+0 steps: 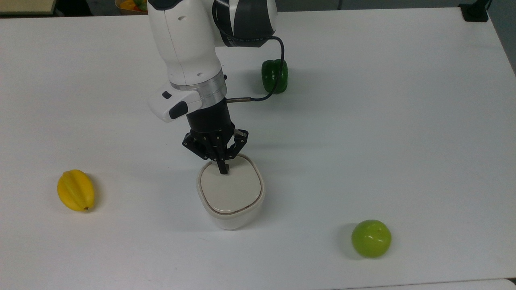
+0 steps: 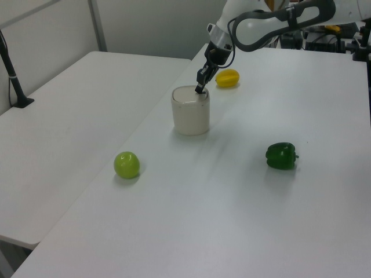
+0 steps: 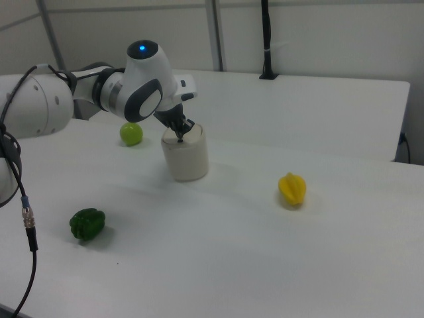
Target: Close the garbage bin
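Observation:
The cream-white garbage bin stands mid-table with its beige lid lying flat within the rim. My gripper is shut, its joined fingertips pressing on the lid's far edge in the top view. Nothing is held between the fingers.
A yellow starfruit lies at the top view's left. A green apple sits at the top view's lower right. To the right of the arm in the top view sits a green bell pepper. A black cable loops from the wrist.

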{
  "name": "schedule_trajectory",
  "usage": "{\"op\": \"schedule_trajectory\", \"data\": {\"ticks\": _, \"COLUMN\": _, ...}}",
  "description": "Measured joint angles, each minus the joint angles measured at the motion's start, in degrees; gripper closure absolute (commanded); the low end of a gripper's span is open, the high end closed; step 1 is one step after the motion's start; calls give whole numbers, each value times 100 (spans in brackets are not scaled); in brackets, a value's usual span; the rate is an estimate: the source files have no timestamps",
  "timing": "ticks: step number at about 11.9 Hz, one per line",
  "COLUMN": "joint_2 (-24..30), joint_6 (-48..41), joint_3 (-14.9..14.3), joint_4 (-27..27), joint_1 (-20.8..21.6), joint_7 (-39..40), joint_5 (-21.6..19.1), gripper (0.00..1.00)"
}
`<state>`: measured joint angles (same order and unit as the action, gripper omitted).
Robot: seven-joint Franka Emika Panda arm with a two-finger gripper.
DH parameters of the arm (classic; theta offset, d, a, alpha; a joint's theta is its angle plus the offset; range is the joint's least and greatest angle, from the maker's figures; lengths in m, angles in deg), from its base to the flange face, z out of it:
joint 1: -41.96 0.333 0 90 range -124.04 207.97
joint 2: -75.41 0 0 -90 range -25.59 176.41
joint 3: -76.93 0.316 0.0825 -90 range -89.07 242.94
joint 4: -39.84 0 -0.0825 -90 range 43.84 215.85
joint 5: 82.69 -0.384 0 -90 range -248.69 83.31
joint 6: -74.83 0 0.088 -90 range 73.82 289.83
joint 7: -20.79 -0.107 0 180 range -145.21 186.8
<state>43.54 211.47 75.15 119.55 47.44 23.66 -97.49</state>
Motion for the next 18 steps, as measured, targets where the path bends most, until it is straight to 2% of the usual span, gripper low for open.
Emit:
{"op": "schedule_trajectory", "data": {"ticks": 3, "joint_2": 246, "joint_6": -252, "joint_3": -15, "joint_4": -16, "joint_1": -87, "joint_7": -142, "joint_5": -144, "gripper": 100}}
{"op": "schedule_trajectory", "data": {"ticks": 5, "joint_2": 647, "joint_6": -1051, "joint_3": -19, "joint_4": -30, "joint_1": -271, "joint_7": -238, "joint_5": -184, "gripper": 100}}
{"op": "schedule_trajectory", "data": {"ticks": 8, "joint_2": 1328, "joint_6": -2824, "joint_3": -25, "joint_4": -16, "joint_1": -387, "joint_7": -353, "joint_5": -171, "gripper": 100}}
{"op": "schedule_trajectory", "data": {"ticks": 10, "joint_2": 1687, "joint_6": -3911, "joint_3": -36, "joint_4": 26, "joint_1": -471, "joint_7": -361, "joint_5": 101, "gripper": 100}}
{"op": "schedule_trajectory", "data": {"ticks": 11, "joint_2": 1841, "joint_6": -4170, "joint_3": -37, "joint_4": 86, "joint_1": -504, "joint_7": -361, "joint_5": 186, "gripper": 100}}
{"op": "schedule_trajectory", "data": {"ticks": 14, "joint_2": 2837, "joint_6": -4483, "joint_3": -40, "joint_4": 869, "joint_1": -583, "joint_7": -358, "joint_5": 327, "gripper": 100}}
{"op": "schedule_trajectory", "data": {"ticks": 15, "joint_2": 3134, "joint_6": -4625, "joint_3": -41, "joint_4": 1153, "joint_1": -642, "joint_7": -311, "joint_5": 356, "gripper": 63}}
{"op": "schedule_trajectory", "data": {"ticks": 16, "joint_2": 3323, "joint_6": -4711, "joint_3": -41, "joint_4": 1359, "joint_1": -716, "joint_7": -239, "joint_5": 357, "gripper": 1}}
{"op": "schedule_trajectory", "data": {"ticks": 18, "joint_2": 3439, "joint_6": -4716, "joint_3": -42, "joint_4": 1485, "joint_1": -816, "joint_7": -151, "joint_5": 359, "gripper": 0}}
